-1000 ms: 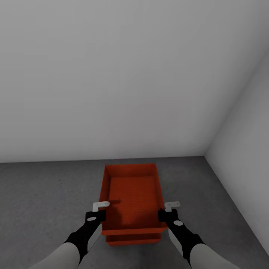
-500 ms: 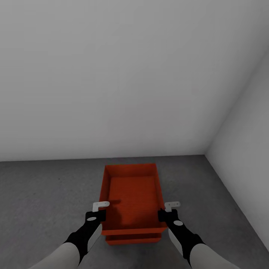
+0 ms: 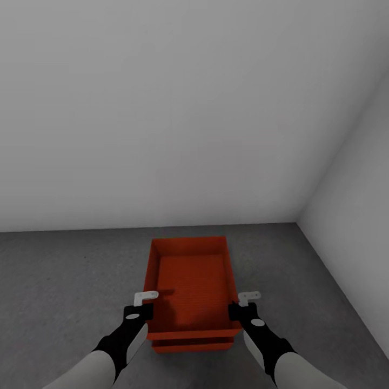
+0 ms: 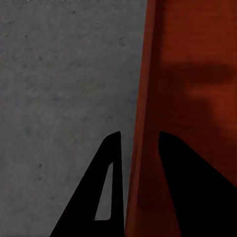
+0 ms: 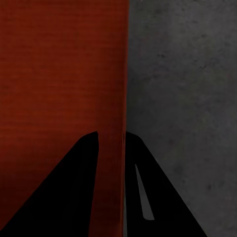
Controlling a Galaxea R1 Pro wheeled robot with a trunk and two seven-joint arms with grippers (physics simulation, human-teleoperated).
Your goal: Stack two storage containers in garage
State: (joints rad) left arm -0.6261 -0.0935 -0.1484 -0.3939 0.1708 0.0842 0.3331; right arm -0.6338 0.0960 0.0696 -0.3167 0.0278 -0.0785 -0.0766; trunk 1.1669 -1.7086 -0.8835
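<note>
One red-orange storage container sits over the other storage container, of which a front strip shows below it on the garage floor. My left gripper straddles the upper bin's left wall. In the left wrist view the left gripper has one finger outside the container and one inside. My right gripper straddles the right wall. In the right wrist view the right gripper stands narrowly closed around the thin edge of the container. Whether the upper bin rests on the lower one I cannot tell.
A plain grey-white wall rises just behind the bins, and a second wall meets it in a corner at the right. Dark concrete floor spreads to the left of the stack, and a narrower band of floor lies to its right.
The strip of the lower container showing under the upper one's front edge has narrowed slightly. Both arms and grippers keep their places.
</note>
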